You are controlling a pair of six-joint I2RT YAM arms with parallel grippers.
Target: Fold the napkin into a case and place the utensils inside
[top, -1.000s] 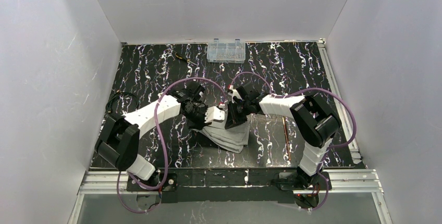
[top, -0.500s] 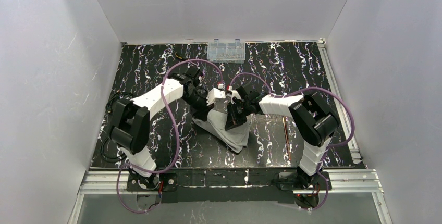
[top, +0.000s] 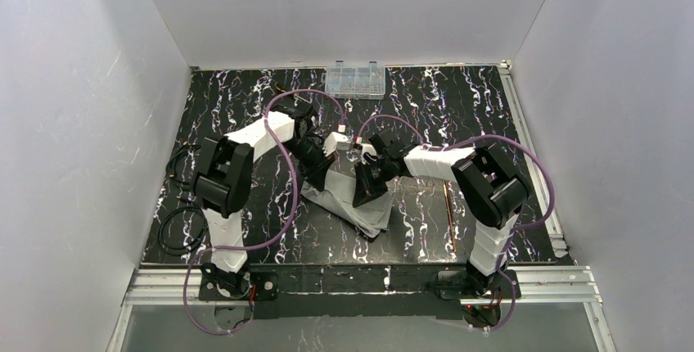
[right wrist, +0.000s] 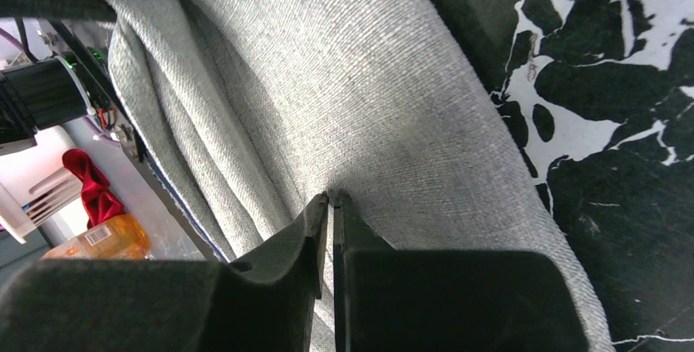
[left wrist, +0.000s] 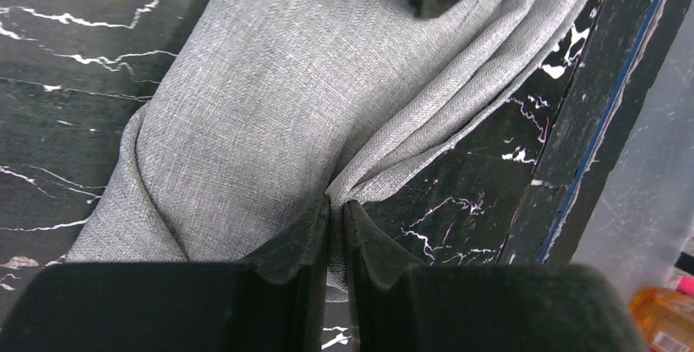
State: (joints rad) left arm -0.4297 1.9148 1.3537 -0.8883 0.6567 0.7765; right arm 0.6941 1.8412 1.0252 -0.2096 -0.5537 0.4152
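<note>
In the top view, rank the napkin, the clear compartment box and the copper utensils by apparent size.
1. napkin
2. clear compartment box
3. copper utensils: about as long as the box is wide, but far thinner.

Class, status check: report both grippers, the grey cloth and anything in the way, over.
Left gripper shut on light-grey fabric napkin, part-folded. Right gripper shut on it too. Apart on its right: thin copper-brown metal utensil, not yet inside.
</note>
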